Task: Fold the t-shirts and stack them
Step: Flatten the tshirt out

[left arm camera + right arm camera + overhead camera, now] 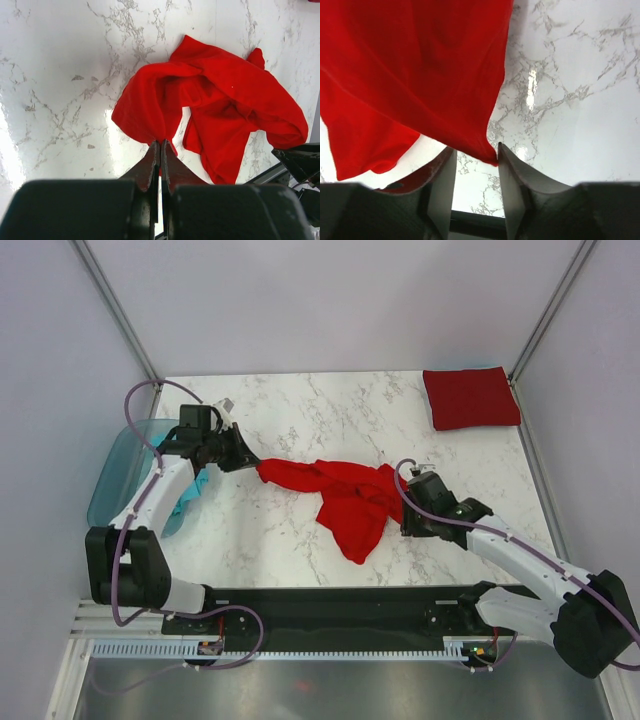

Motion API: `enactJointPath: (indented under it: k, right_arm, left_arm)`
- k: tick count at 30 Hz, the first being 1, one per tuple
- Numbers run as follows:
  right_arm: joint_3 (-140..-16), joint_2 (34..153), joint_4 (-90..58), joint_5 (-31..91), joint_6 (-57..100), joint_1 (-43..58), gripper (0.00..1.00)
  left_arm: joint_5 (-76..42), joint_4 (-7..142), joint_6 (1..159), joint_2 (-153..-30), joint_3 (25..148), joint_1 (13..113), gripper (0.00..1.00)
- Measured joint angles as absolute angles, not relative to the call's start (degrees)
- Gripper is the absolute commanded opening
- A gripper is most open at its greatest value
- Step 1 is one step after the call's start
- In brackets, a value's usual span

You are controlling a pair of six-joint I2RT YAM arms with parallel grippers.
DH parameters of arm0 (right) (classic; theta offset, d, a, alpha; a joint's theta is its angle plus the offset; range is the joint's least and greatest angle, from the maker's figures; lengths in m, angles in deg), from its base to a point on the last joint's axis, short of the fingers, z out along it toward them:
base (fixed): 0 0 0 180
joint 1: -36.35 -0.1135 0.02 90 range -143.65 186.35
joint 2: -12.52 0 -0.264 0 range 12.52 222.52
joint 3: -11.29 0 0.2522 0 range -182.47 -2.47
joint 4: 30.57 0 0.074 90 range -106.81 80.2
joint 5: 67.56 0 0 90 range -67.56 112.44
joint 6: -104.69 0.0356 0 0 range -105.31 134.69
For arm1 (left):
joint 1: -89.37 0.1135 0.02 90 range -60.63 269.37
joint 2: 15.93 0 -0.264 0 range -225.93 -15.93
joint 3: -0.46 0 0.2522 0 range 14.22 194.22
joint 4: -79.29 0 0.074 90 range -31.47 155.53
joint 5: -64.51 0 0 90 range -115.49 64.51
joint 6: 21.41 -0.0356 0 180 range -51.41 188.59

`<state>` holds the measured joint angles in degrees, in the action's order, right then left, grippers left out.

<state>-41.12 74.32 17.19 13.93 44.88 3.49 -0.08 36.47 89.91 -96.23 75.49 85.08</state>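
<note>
Red t-shirt: bright, crumpled, unfolded | left gripper: I see it clamped on one edge | right gripper: jaws parted, a corner hanging between

On the table we find the unfolded t-shirt near the middle, stretched left to right between the two grippers. At its left end is the left gripper, with the tip of the cloth between its fingers. At its right edge is the right gripper, with the hem just at its fingertips. The folded t-shirt lies in the far right corner, well apart from the rest. The tub stands along the table's left edge. We see a third t-shirt at the tub's right rim, partly behind the left arm.
</note>
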Motion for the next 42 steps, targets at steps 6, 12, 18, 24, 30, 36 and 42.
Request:
enactJointPath:
  k: [6, 12, 18, 24, 30, 36, 42]
  right_arm:
    - [-39.62, 74.41, 17.06, 12.72, 45.56, 2.53, 0.37]
    - [-39.64, 74.41, 17.02, 9.93, 46.04, 1.98, 0.00]
    - [-50.89, 76.82, 23.20, -1.51, 46.30, 1.70, 0.00]
    - [-79.81, 82.00, 22.94, -17.99, 39.88, 1.68, 0.00]
    - [-96.95, 78.89, 23.07, -25.26, 33.25, 1.70, 0.00]
    - [-102.19, 70.50, 23.66, -25.44, 30.30, 1.68, 0.00]
    - [-105.76, 62.96, 24.01, -23.91, 29.45, 1.70, 0.00]
  left_arm:
    - [-0.08, 36.45, 89.94, -98.35, 76.76, 85.08, 0.02]
    - [-0.11, 36.41, 89.94, -98.74, 76.85, 85.08, 0.02]
    - [-1.48, 33.87, 89.04, -102.48, 87.58, 85.05, 0.02]
    - [-0.74, 36.15, 87.29, -105.67, 113.50, 85.10, 0.02]
    - [0.31, 38.11, 82.99, -98.48, 119.29, 85.10, 0.02]
    - [0.29, 37.96, 78.99, -89.14, 115.86, 85.10, 0.02]
    - [0.33, 38.16, 77.02, -83.07, 113.48, 85.10, 0.02]
